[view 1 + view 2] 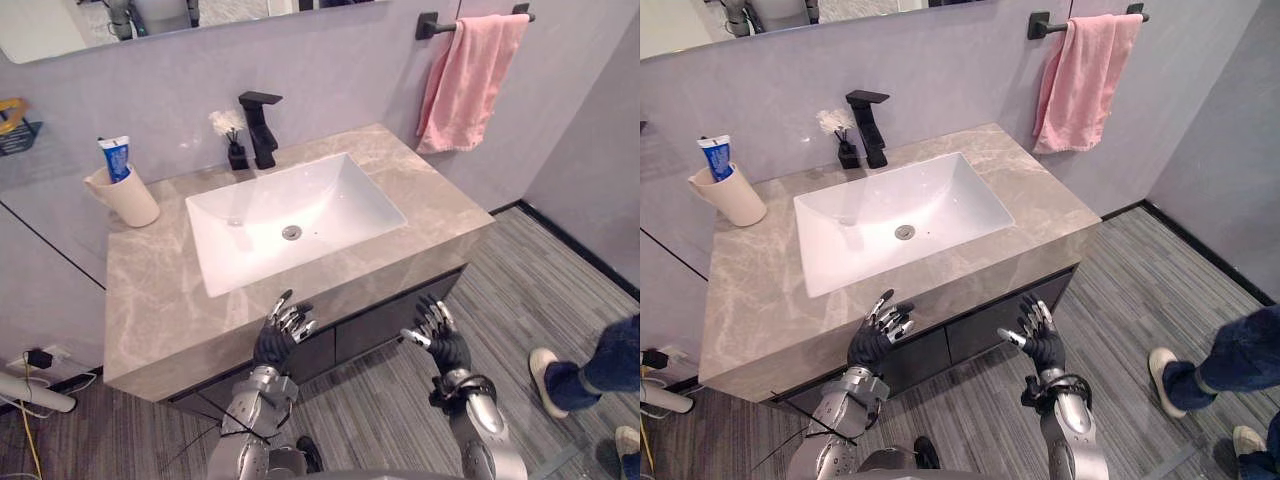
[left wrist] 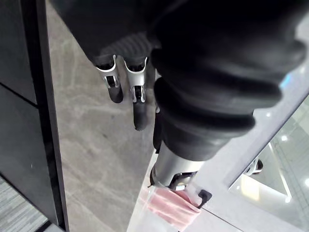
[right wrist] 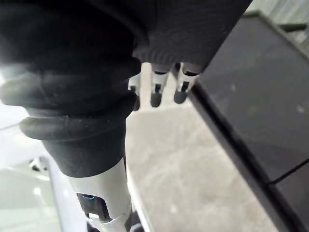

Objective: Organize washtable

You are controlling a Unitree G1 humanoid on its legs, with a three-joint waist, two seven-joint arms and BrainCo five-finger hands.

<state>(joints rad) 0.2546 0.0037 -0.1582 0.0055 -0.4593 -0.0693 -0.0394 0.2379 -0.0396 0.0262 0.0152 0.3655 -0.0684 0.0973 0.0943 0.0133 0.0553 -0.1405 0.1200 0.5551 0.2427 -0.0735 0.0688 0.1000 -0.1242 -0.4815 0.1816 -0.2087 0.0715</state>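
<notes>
**Desk:** What are the hands doing at the near edge?

**Photographer:** Both are raised, palms away from the camera, with fingers loosely spread and nothing in either grasp. The left hand (image 1: 280,340) shows against the front lip of the washtable (image 1: 160,290). Whether it touches the stone cannot be told. The right hand (image 1: 443,345) hangs to its right, in front of the dark cabinet doors (image 1: 385,318) and over the striped grey floor (image 1: 540,265).

**Desk:** And the surface itself?

**Photographer:** It is a grey marbled top with a white basin (image 1: 335,200) sunk in the middle and the drain (image 1: 291,232) at its centre. At the far left corner stands a beige cup (image 1: 128,200), upright, with a blue-and-white toothpaste tube (image 1: 117,158) standing in it. Behind the basin is a black faucet (image 1: 262,128), and just to its left a small black vase (image 1: 236,155) of white flowers.

**Desk:** The room beyond?

**Photographer:** On the far wall a pink towel (image 1: 465,80) is draped over a black bar (image 1: 432,24) at the right, and a mirror (image 1: 55,28) hangs above the counter. A person's leg in jeans (image 1: 605,362) and a white shoe (image 1: 545,370) show on the floor at the near right.
</notes>
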